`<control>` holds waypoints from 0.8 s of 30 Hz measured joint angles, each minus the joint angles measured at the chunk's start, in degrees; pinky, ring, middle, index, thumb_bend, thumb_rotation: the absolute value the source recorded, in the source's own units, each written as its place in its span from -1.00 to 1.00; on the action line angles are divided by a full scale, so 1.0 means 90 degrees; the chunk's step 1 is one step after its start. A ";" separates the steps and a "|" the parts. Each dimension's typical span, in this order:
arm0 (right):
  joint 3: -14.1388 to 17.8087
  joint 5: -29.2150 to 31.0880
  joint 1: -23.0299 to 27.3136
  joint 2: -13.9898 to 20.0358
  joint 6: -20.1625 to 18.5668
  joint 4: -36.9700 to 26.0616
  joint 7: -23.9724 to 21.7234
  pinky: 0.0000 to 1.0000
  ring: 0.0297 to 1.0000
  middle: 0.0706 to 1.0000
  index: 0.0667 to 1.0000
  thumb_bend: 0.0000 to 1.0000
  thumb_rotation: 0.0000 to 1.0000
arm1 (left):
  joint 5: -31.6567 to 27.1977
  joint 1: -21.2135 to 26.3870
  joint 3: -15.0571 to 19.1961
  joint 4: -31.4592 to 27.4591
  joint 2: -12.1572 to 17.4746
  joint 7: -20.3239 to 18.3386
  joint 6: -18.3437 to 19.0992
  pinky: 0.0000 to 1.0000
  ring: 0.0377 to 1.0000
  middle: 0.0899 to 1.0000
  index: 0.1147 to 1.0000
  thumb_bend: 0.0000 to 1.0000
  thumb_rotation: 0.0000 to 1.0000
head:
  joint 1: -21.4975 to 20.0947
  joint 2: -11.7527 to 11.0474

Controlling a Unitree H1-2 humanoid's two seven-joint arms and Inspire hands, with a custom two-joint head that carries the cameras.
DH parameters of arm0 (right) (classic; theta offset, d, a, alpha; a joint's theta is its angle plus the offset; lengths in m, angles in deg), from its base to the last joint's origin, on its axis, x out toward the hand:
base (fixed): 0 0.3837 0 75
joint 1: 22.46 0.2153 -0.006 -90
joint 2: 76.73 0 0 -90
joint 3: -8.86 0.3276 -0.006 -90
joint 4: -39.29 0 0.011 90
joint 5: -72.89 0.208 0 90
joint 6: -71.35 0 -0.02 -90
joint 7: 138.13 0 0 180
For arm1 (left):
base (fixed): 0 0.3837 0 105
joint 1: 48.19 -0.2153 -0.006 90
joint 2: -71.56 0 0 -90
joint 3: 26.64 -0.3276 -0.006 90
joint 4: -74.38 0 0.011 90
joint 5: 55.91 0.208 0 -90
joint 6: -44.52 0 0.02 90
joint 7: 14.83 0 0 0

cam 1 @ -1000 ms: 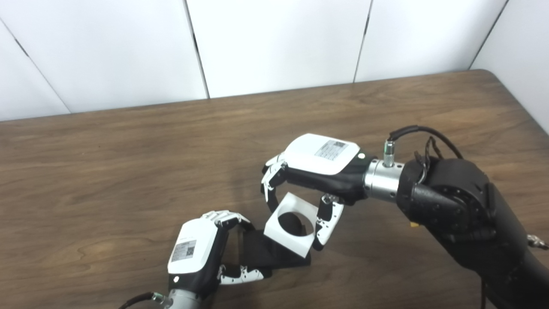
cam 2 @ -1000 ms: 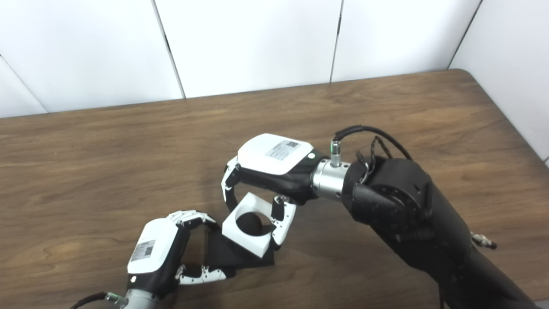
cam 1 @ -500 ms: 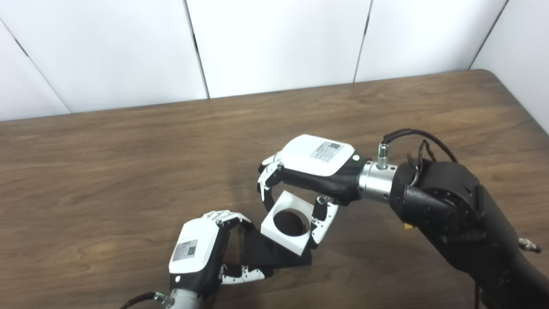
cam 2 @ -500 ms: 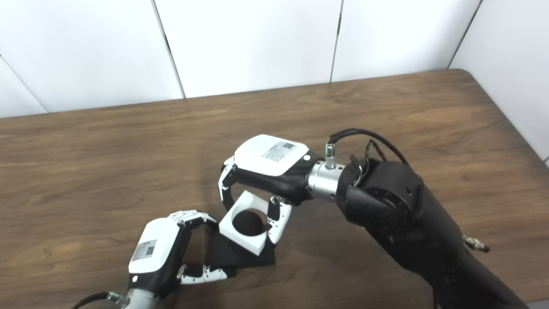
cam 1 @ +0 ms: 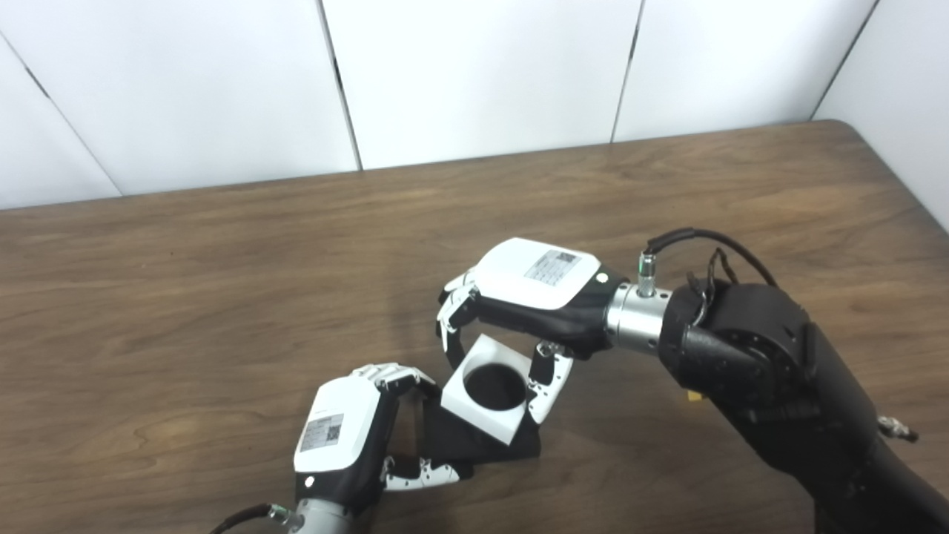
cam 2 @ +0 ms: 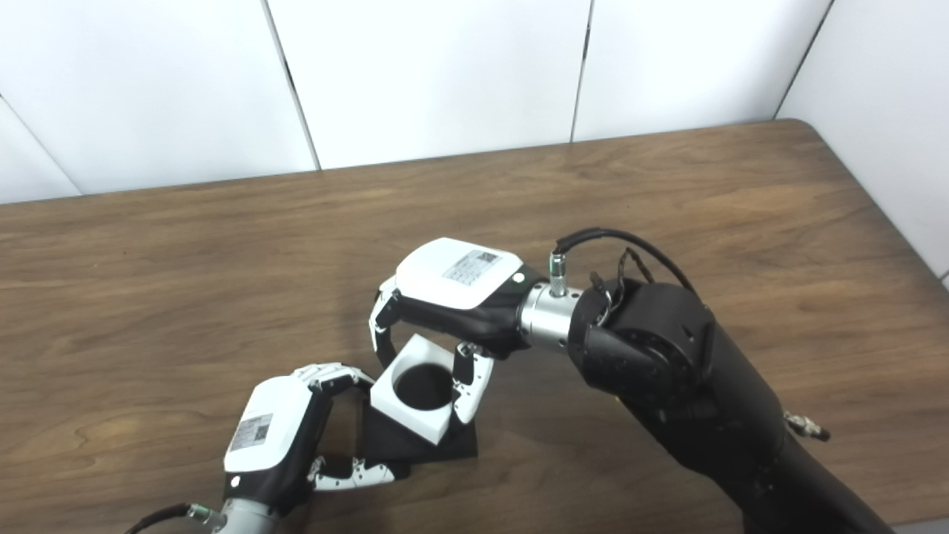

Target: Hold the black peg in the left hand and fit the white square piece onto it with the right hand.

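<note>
My left hand [cam 1: 345,437] is shut on the black peg piece [cam 1: 474,445], gripping its flat black base at the near middle of the table. My right hand [cam 1: 530,293] is shut on the white square piece [cam 1: 485,387], which has a round hole in its middle. The white piece hangs tilted directly over the black base, its lower corner close to or touching it. The hole looks dark inside; I cannot tell whether the peg is in it. The same shows in the right eye view, with the white piece [cam 2: 411,393] over the black base [cam 2: 445,445].
The brown wooden table [cam 1: 222,297] runs to a white panelled wall at the back. Its right edge [cam 1: 912,185] lies beyond my right arm [cam 1: 771,386], which crosses the near right part of the table.
My right hand has carried the white piece to the left and a little down, closer over the black base. My left hand has stayed in place.
</note>
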 measured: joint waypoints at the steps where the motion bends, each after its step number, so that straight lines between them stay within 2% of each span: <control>1: -0.0014 -0.0025 -0.0016 -0.0009 0.0033 0.0029 0.0000 0.71 0.71 0.45 -0.11 0.05 -0.74 | 0.0004 0.0001 -0.0004 -0.0002 0.0000 0.0000 0.0005 0.63 0.53 0.35 -0.17 0.04 -0.90 | -0.0010 0.0000; 9: -0.0102 -0.0197 -0.0055 -0.0026 0.0137 0.0066 -0.0019 0.76 0.74 0.52 -0.10 0.05 -0.71 | 0.0036 0.0015 -0.0073 -0.0034 -0.0003 -0.0001 0.0131 0.64 0.53 0.36 -0.17 0.04 -0.90 | 0.0020 0.0010; 10: -0.0112 -0.0214 -0.0055 -0.0026 0.0137 0.0066 -0.0058 0.77 0.76 0.54 0.04 0.53 -0.64 | 0.0037 0.0016 -0.0078 -0.0035 -0.0004 -0.0001 0.0137 0.64 0.53 0.36 -0.17 0.04 -0.90 | 0.0020 0.0019; 12: -0.0114 -0.0243 -0.0055 -0.0026 0.0131 0.0066 -0.0164 0.79 0.77 0.56 0.13 0.80 -0.56 | 0.0038 0.0018 -0.0084 -0.0037 -0.0004 -0.0001 0.0145 0.64 0.53 0.36 -0.17 0.04 -0.90 | 0.0010 0.0020; 14: -0.0108 -0.0313 -0.0055 -0.0024 0.0119 0.0068 -0.0228 0.81 0.79 0.58 0.19 0.94 -0.45 | 0.0038 0.0022 -0.0088 -0.0038 -0.0004 -0.0002 0.0149 0.64 0.53 0.36 -0.17 0.04 -0.90 | 0.0020 0.0010; 20: -0.0096 -0.0364 -0.0053 -0.0026 0.0077 0.0067 -0.0493 0.90 0.84 0.63 0.25 1.00 -0.23 | 0.0038 0.0038 -0.0098 -0.0037 -0.0005 -0.0002 0.0160 0.64 0.53 0.35 -0.17 0.04 -0.90 | 0.0020 0.0000; 24: -0.0068 -0.0386 -0.0035 -0.0028 0.0018 0.0065 -0.0698 0.92 0.86 0.65 0.25 1.00 -0.20 | 0.0038 0.0041 -0.0101 -0.0037 -0.0006 -0.0002 0.0166 0.64 0.53 0.35 -0.17 0.04 -0.90 | 0.0029 0.0010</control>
